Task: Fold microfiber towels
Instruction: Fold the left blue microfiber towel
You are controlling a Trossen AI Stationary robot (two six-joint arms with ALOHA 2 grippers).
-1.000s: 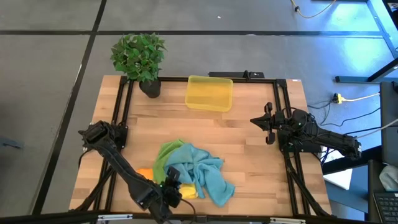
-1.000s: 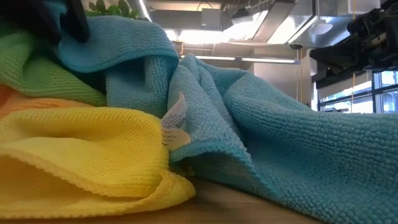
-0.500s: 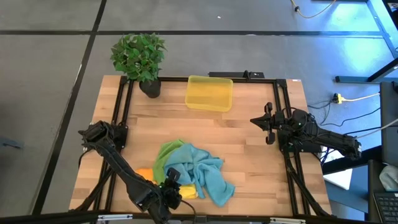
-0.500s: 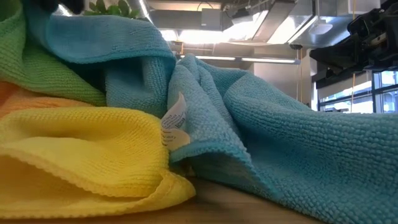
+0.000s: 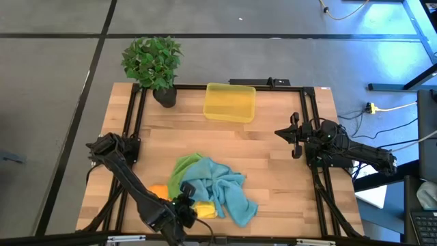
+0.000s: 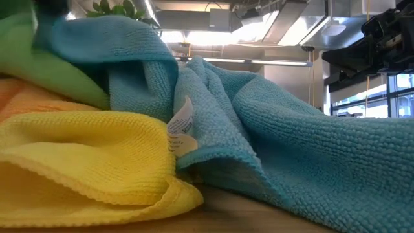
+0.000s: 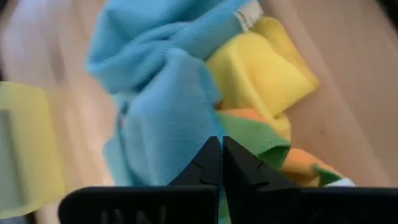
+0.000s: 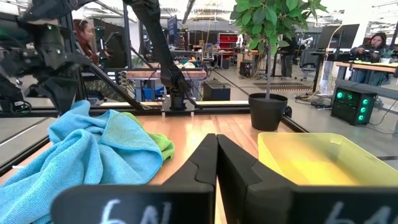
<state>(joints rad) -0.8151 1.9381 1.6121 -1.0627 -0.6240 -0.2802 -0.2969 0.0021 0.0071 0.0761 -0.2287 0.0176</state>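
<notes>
Several microfiber towels lie in one crumpled pile near the table's front edge: a teal-blue towel on top, a green one at its left, a yellow one and an orange one at the near side. My left gripper is shut at the pile's near-left part, slanting down. In the left wrist view, its tips meet where the teal-blue towel borders the green one. My right gripper hangs shut over the table's right side, away from the pile. My left gripper pinches a raised fold of the green towel at its fingertips, coming slanting down from the near-left. The fingers hide the place of contact, so I cannot tell whether teal-blue cloth is caught too. The rest of the towel lies slack on the pile.
A translucent yellow bin stands at the table's far middle, and a potted plant at the far left corner. Bare wood lies between the pile and the bin. A white label sticks out of the teal-blue towel.
My left gripper has shut and gone up a little. In the low view the upper left of the teal-blue and green cloth has come up with it, while the yellow towel and the rest of the pile stay put.
</notes>
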